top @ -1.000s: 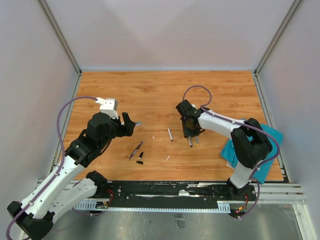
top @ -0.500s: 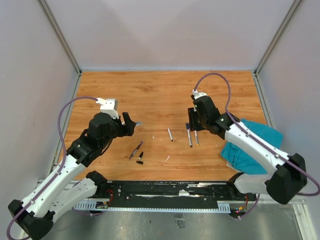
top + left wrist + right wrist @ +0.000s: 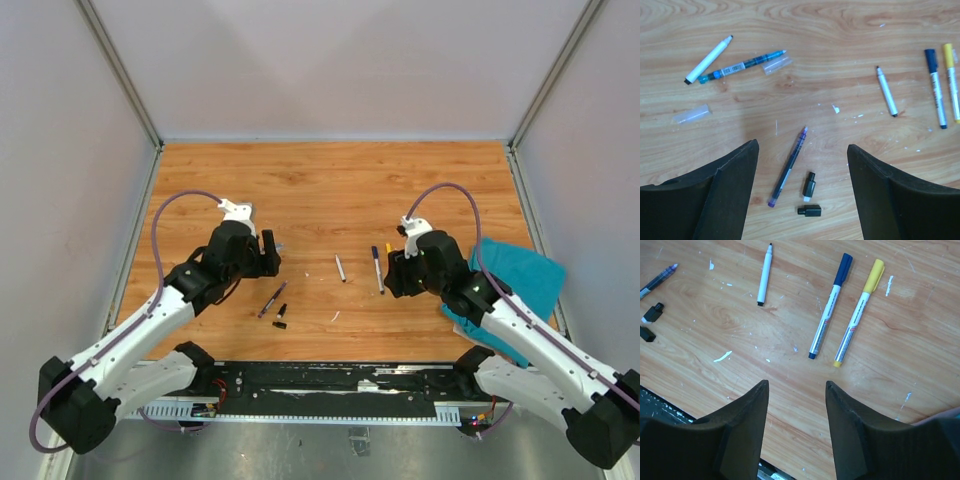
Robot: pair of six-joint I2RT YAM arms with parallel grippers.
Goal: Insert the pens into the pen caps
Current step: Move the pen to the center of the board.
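**Both grippers open and empty above the scattered pens**

**Top view.** On the wooden table [image 3: 330, 180], the left gripper [image 3: 270, 256] hangs over the left-centre. Just in front of it a purple pen [image 3: 271, 299] lies on the wood. The first black cap [image 3: 282, 310] and the second black cap [image 3: 280, 324] sit just beside the pen's near end. Toward the middle lie a white pen [image 3: 340, 268] and a navy-capped pen [image 3: 377, 268]. A yellow-capped pen [image 3: 388, 247] shows only its end beside the right gripper [image 3: 395, 275]. A teal cloth [image 3: 520, 275] lies at the right, partly under the right arm. How far either gripper is open cannot be read from this view.

**Left wrist view.** The left gripper [image 3: 802, 146] is spread wide with nothing between its fingers. The purple pen [image 3: 788, 167] lies slantwise under the gap, its tip bare. Both black caps [image 3: 809, 184] [image 3: 809, 210] lie to its right, near it but apart. Farther off to the left are a white marker [image 3: 709, 59] and a blue pen [image 3: 741, 66]. One clear cap [image 3: 777, 64] lies just beside the blue pen's tip, and another clear cap [image 3: 690, 114] lies alone. A white scrap [image 3: 836, 108] lies near the centre.

**Right wrist view.** The right gripper [image 3: 796, 385] has its jaws moderately apart and holds nothing. Beyond the fingertips the navy-capped pen [image 3: 830, 305] and yellow-capped pen [image 3: 859, 310] lie side by side. The white pen [image 3: 764, 275] lies to their left with its dark tip uncovered.
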